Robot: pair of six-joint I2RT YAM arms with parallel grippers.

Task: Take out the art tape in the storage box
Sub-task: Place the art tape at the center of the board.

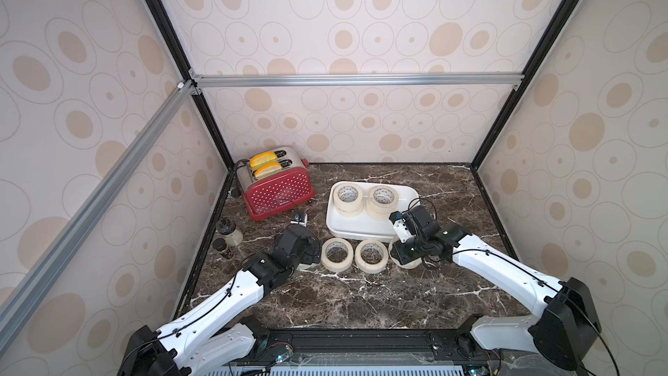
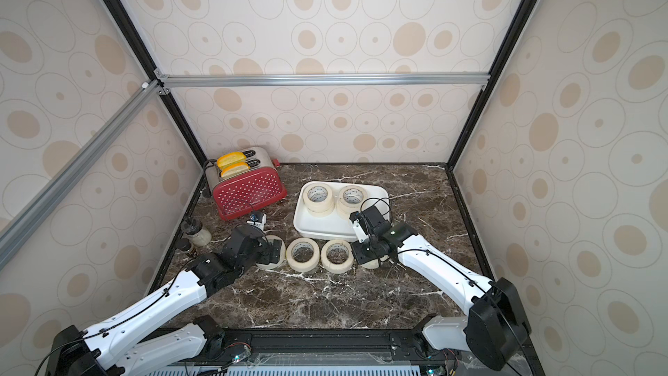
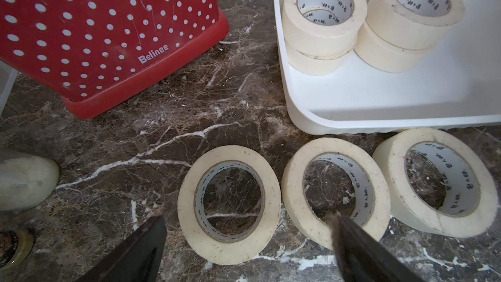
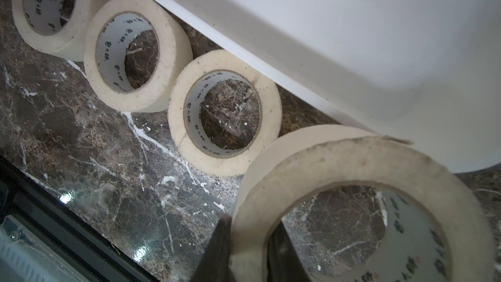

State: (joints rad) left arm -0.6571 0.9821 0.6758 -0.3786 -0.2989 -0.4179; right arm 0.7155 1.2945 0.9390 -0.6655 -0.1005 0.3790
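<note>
The right claw [image 4: 250, 226] was clamped on one tape roll [image 4: 352, 164] by its wall, seemingly to end the row of three rolls [image 4: 225, 112] on the desk [image 4: 81, 145]. The left claw [image 3: 248, 218] gaped wide, empty. Four rolls [image 1: 349, 197] sat stacked in the white box [image 1: 347, 226].

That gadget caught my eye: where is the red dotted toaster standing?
In both top views the red toaster stands at the table's far left corner, left of the white storage box, not touching it.
</note>
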